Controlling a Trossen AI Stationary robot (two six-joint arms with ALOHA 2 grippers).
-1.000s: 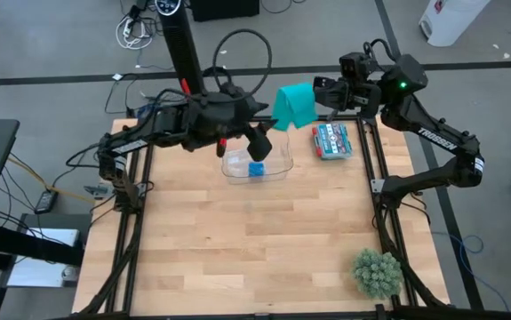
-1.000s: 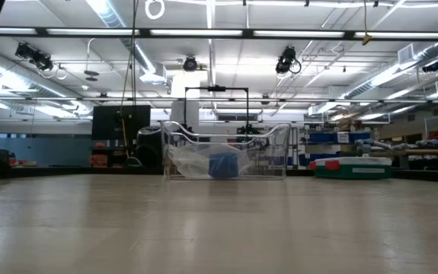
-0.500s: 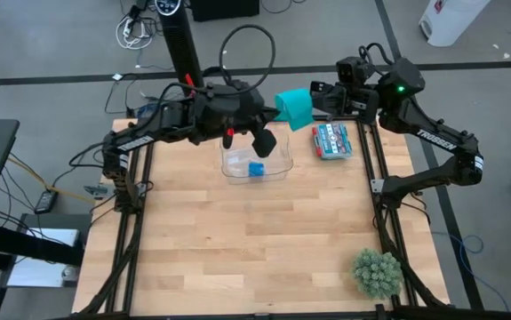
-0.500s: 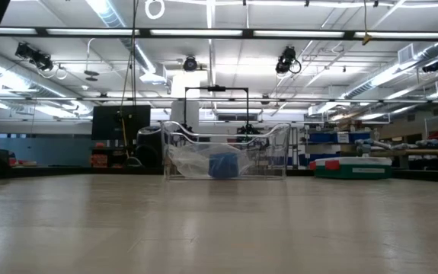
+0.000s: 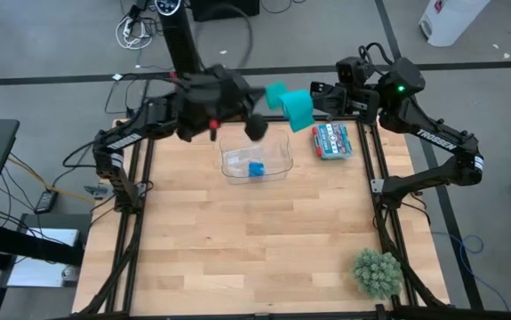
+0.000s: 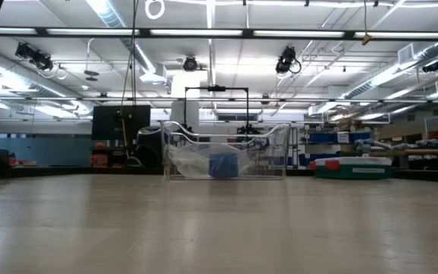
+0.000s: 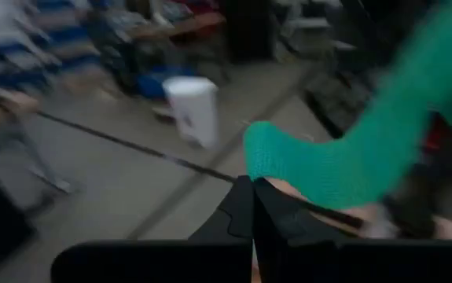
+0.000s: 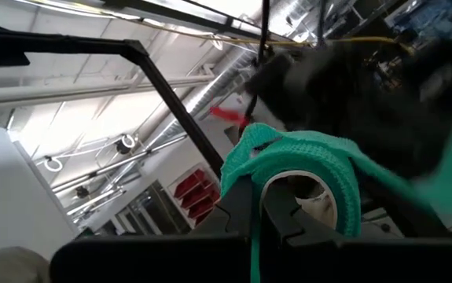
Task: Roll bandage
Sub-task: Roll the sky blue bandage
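The teal bandage hangs in the air above the table's far edge, between my two grippers. My right gripper is shut on its coiled part. My left gripper is shut at the bandage's free end, left of the coil. From that end the strip runs away toward the right arm. The low view shows neither gripper. My left gripper has the bandage's free end at the tips of its shut fingers, coming at it about level from the table's left. The end is lifted clear of the table. How many layers it has, I cannot tell. My right gripper pinches a thin edge of the bandage between its two fingers. A loop of the coil stands over the fingertips. The fingers come from the table's right, tipped slightly upward. The bandage is clear of the table.
A clear container holding a blue roll stands on the wooden table just below the grippers; it also shows in the low view. A red and teal box lies at the far right, a green plant at the near right.
My left gripper has shut and risen toward the far edge, taking hold of the bandage's free end. The bandage, first hanging as a broad flap, is now bunched, with its end drawn out toward the left. My right gripper has kept still.
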